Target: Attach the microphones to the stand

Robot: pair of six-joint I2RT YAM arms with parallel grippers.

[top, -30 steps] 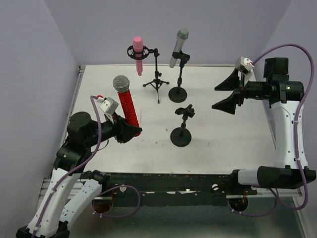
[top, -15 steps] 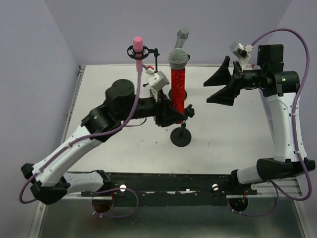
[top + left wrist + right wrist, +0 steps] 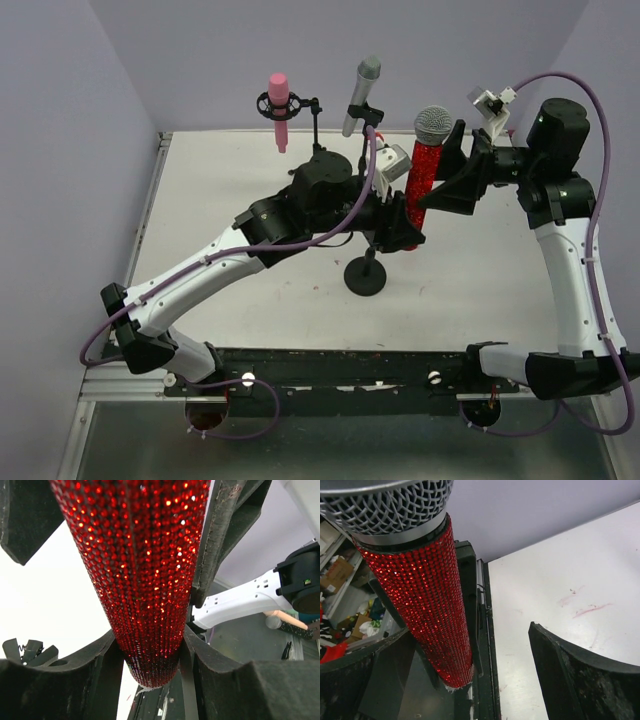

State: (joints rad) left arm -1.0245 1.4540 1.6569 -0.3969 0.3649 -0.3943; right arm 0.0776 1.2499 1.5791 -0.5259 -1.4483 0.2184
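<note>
The left gripper [image 3: 405, 226] clamps its jaws on the red mic [image 3: 424, 165], holding it upright between the right gripper [image 3: 453, 170] and its open jaws, apparently for handover.

A: Where do the microphones sit?
B: The pink microphone [image 3: 278, 105] stands head-up in a ring mount [image 3: 266, 101] at the 11 o'clock of the table [image 3: 220, 200]; the silver-grey microphone [image 3: 361, 93] rests in a clip [image 3: 372, 117] at 12 o'clock, its mesh head tilted toward 1 o'clock.
A: And the third?
B: The red microphone [image 3: 424, 165], sequinned and with a silver mesh head, is off the table near 1 o'clock, almost upright; the left gripper [image 3: 405, 222] clamps its lower body; the round-base stand [image 3: 366, 275] stands at its 7 o'clock.
</note>
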